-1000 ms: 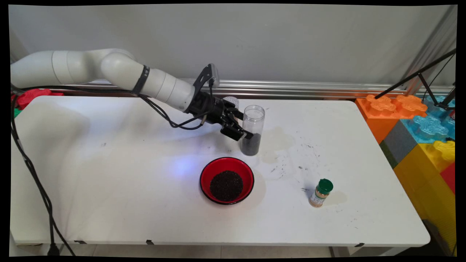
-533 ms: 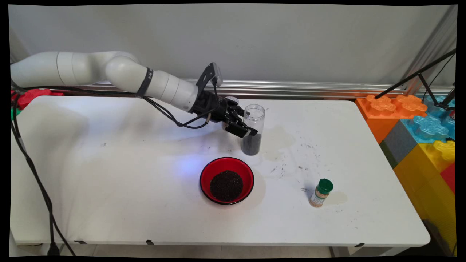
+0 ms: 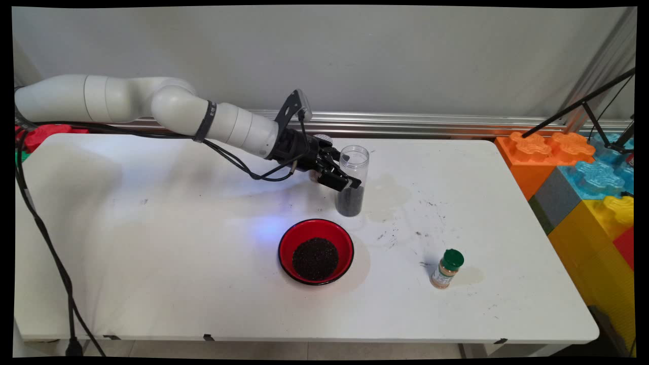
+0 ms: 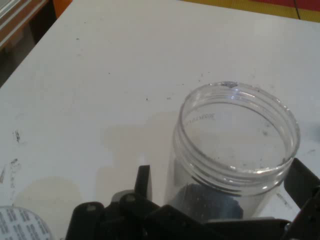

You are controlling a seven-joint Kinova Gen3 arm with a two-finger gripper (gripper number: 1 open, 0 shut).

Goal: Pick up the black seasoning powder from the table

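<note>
Clear jar (image 3: pixel 352 178) — dark grains at its bottom — stands between the open fingers (image 4: pixel 143 179); red bowl (image 3: pixel 316 251) holds more.

The black two-finger gripper (image 3: pixel 344 181) is pushing further toward three o'clock around the clear plastic open-topped jar (image 3: pixel 351 180) with dark grains at its bottom, its fingers now straddling the jar's sides instead of stopping short.

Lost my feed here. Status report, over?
Gripper open, fingers either side of clear jar, upright, lidless, dark grains at bottom. Red bowl of dark grains nearer the camera, apart. Green-capped spice bottle far right, clear of arm.
</note>
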